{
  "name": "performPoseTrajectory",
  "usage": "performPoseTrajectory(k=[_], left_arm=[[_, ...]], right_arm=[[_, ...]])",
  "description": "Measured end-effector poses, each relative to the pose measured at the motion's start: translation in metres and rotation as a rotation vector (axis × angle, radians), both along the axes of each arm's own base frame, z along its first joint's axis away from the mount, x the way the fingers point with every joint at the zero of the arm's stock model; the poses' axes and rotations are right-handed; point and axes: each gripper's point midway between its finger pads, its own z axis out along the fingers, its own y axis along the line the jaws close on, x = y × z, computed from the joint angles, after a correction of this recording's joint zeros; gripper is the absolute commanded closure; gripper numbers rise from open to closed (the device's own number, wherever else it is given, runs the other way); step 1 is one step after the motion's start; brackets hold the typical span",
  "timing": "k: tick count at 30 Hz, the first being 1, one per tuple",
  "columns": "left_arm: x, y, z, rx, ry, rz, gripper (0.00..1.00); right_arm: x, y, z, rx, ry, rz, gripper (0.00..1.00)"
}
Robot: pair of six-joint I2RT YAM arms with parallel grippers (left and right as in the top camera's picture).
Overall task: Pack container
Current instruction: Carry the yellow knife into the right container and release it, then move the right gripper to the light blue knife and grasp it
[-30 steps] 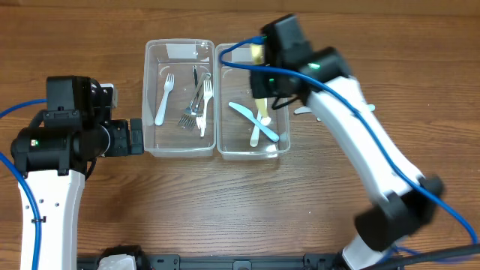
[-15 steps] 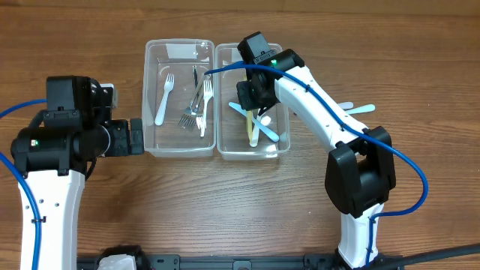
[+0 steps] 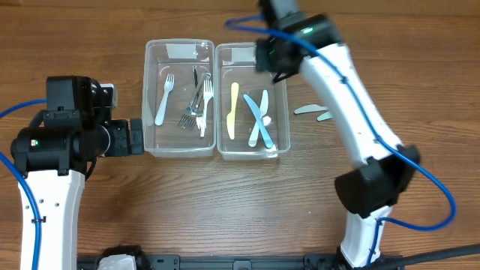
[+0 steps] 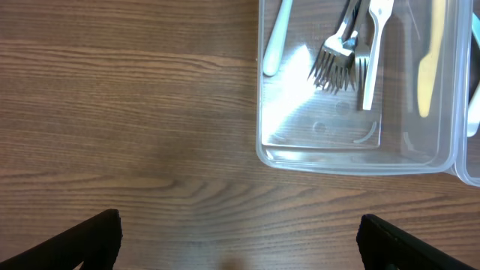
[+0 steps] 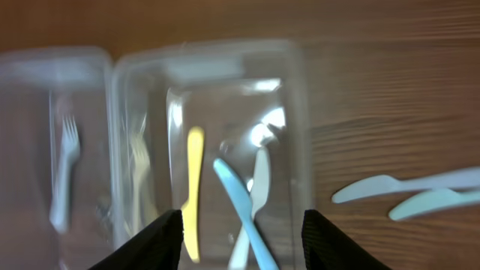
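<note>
Cutlery type explains the layout: the clear plastic left container (image 3: 147,97) holds two white plastic forks (image 3: 163,101) and metal forks (image 3: 196,105), the clear plastic right container (image 3: 281,136) a yellow plastic knife (image 3: 232,110) and crossed blue and white knives (image 3: 259,120). The right end effector (image 5: 241,238) hovers over that container's far end, spread and empty, likely free to fetch two pale plastic knives (image 3: 307,110) on the wooden table (image 3: 75,37) just beside it. The left end effector (image 4: 240,247), also spread, sits beside the fork container, out of the way.
</note>
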Motion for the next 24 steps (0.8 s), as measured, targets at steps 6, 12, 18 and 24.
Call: performPoseTrajectory(k=[6, 12, 18, 24], left_arm=[[0.0, 0.0, 0.0, 0.0, 0.0, 0.0, 0.0], [0.0, 0.0, 0.0, 0.0, 0.0, 0.0, 0.0], [0.0, 0.0, 0.0, 0.0, 0.0, 0.0, 0.0], [0.0, 0.0, 0.0, 0.0, 0.0, 0.0, 0.0]], right_arm=[[-0.001, -0.128, 0.036, 0.075, 0.001, -0.438, 0.37], [-0.005, -0.216, 0.005, 0.118, 0.11, -0.721, 0.36], [-0.008, -0.263, -0.037, 0.158, 0.222, -0.862, 0.36], [-0.018, -0.285, -0.088, 0.149, 0.369, -0.934, 0.35]])
